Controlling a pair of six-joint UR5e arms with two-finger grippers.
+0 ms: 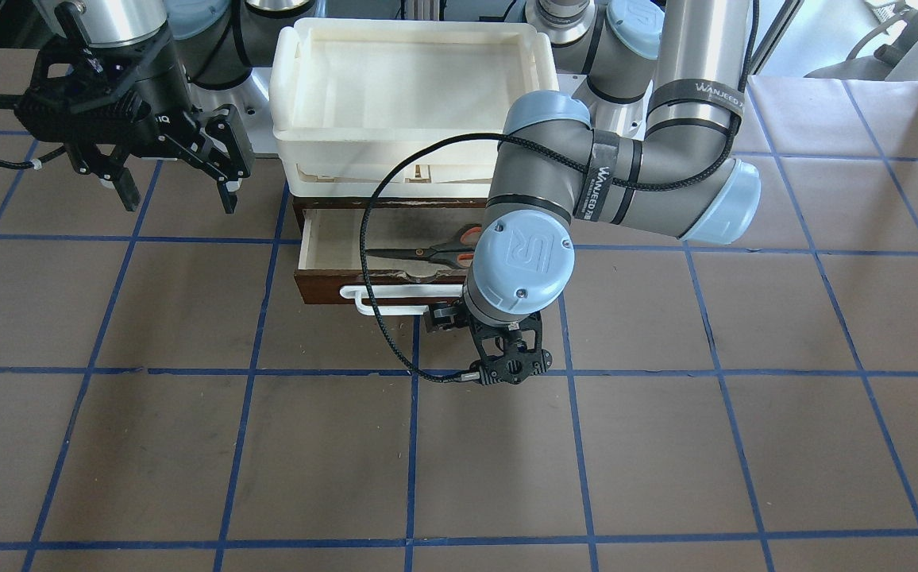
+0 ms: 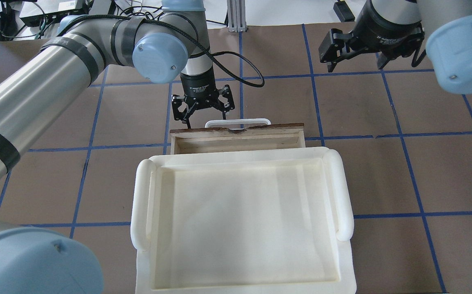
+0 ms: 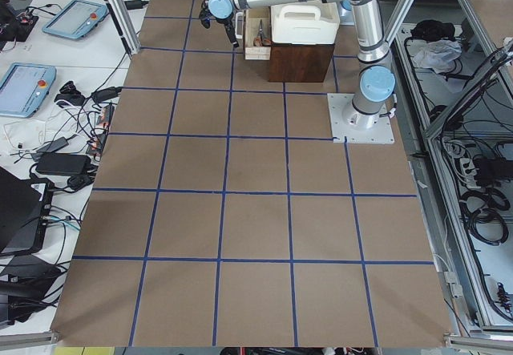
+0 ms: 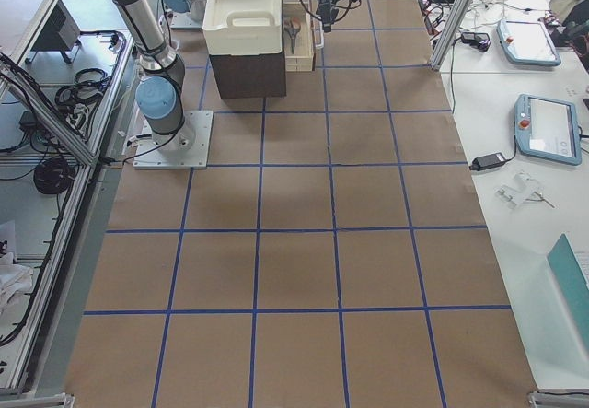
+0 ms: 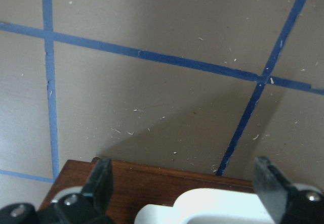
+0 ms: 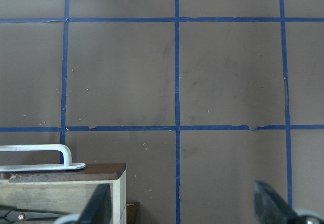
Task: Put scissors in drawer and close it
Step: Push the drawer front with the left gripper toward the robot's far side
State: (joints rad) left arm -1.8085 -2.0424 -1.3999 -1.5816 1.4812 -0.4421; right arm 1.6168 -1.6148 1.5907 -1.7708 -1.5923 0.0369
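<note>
The drawer [image 1: 324, 250] stands pulled open under the white trays, with a dark brown front [image 2: 260, 130] and a white bar handle [image 2: 238, 121]. The scissors [image 1: 427, 253] lie flat inside it, orange-lined loops toward the left arm's side. A sliver of them shows in the right wrist view [image 6: 20, 215]. My left gripper [image 2: 205, 112] is open and empty, pointing down just outside the drawer front at one end of the handle. The left wrist view shows its fingers [image 5: 101, 181] above the front [image 5: 147, 183] and handle [image 5: 217, 206]. My right gripper [image 1: 179, 199] is open and empty, raised beside the drawer's other end.
Stacked white plastic trays [image 2: 240, 216] sit on the dark wooden cabinet [image 4: 248, 72] that houses the drawer. The brown table [image 1: 665, 445] carries a blue tape grid. The left arm's wrist [image 1: 538, 183] hangs over the drawer's end.
</note>
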